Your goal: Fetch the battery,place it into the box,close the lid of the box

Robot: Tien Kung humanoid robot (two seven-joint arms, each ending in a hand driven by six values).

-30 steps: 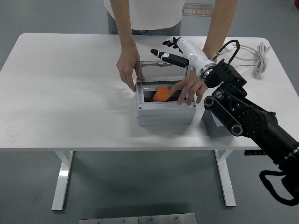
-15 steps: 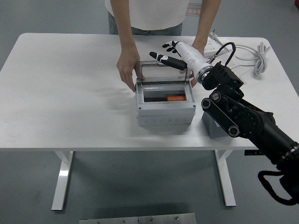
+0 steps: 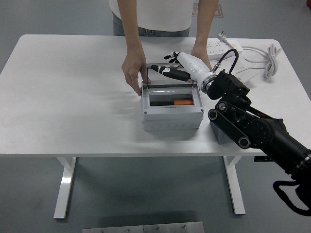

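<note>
A grey box (image 3: 172, 116) stands in the middle of the table, its clear lid (image 3: 167, 77) tilted up at the back. An orange battery (image 3: 183, 103) lies inside at the right. My right hand (image 3: 171, 67) hovers over the lid's top edge, fingers spread and holding nothing; whether it touches the lid I cannot tell. A person at the far side holds the box's left rear corner with one hand (image 3: 132, 70). The person's other hand (image 3: 200, 54) is near the box's right rear corner, mostly hidden behind my right hand. My left arm is out of view.
A small grey block (image 3: 221, 131) sits right of the box, partly behind my right arm (image 3: 248, 126). A white power strip (image 3: 223, 47) and coiled white cable (image 3: 265, 58) lie at the back right.
The person's hand let go of the battery in the box and pulled back to the far side. My right hand moved left and lower, over the lid's top edge.
</note>
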